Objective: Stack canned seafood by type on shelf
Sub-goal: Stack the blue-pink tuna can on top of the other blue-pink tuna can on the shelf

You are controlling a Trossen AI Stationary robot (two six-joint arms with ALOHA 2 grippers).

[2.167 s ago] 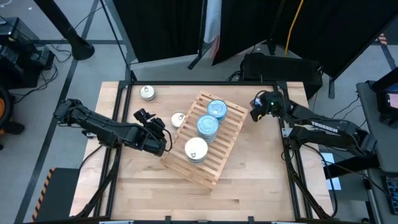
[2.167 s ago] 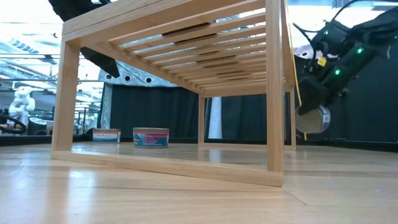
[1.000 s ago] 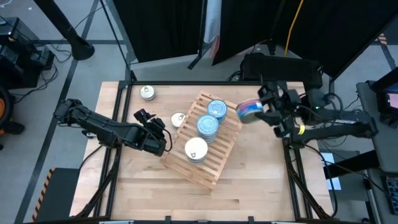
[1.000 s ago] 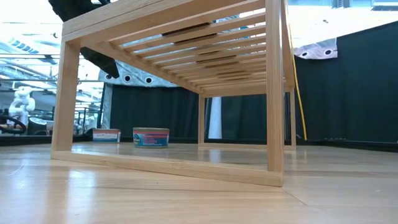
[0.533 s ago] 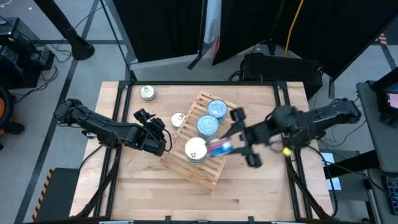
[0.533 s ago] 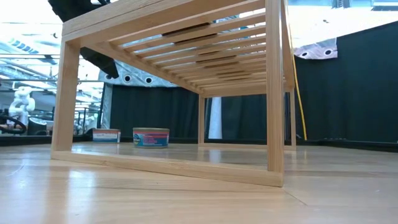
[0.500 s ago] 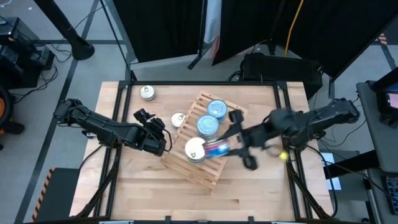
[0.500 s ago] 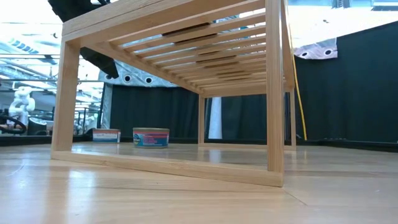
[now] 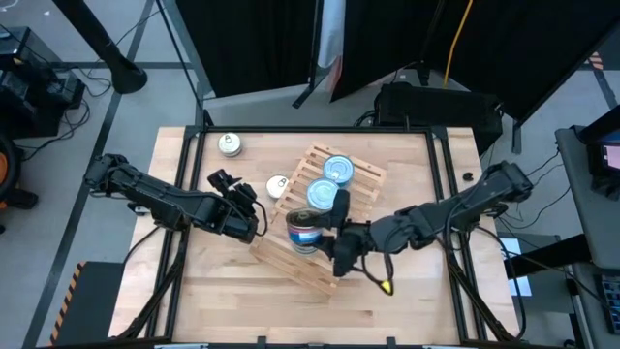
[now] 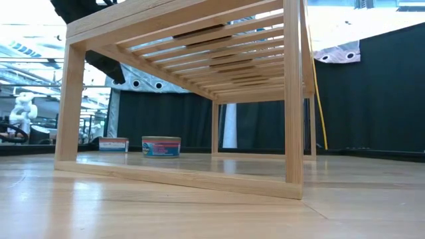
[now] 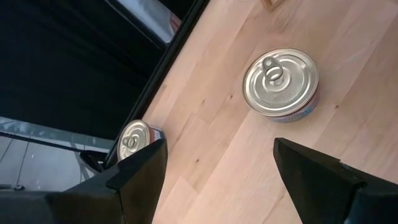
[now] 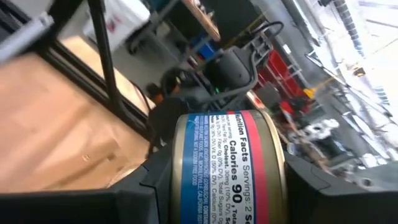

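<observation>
Seen from straight above: wooden desk (image 9: 194,291) carrying slatted shelf (image 9: 363,179), set at an angle near centre. On the shelf, two blue-topped tin stacks (image 9: 338,169) and (image 9: 323,195) toward twelve o'clock. Right tool (image 9: 320,233) reaching in from three o'clock, clamped on a tin (image 9: 304,234) held upright over the shelf's nine o'clock part. Left tool (image 9: 232,184) waiting above the desk just off the shelf at nine o'clock, fingers spread, near a silver-topped tin (image 9: 277,186). Another silver tin (image 9: 230,144) at eleven o'clock, well apart.
</observation>
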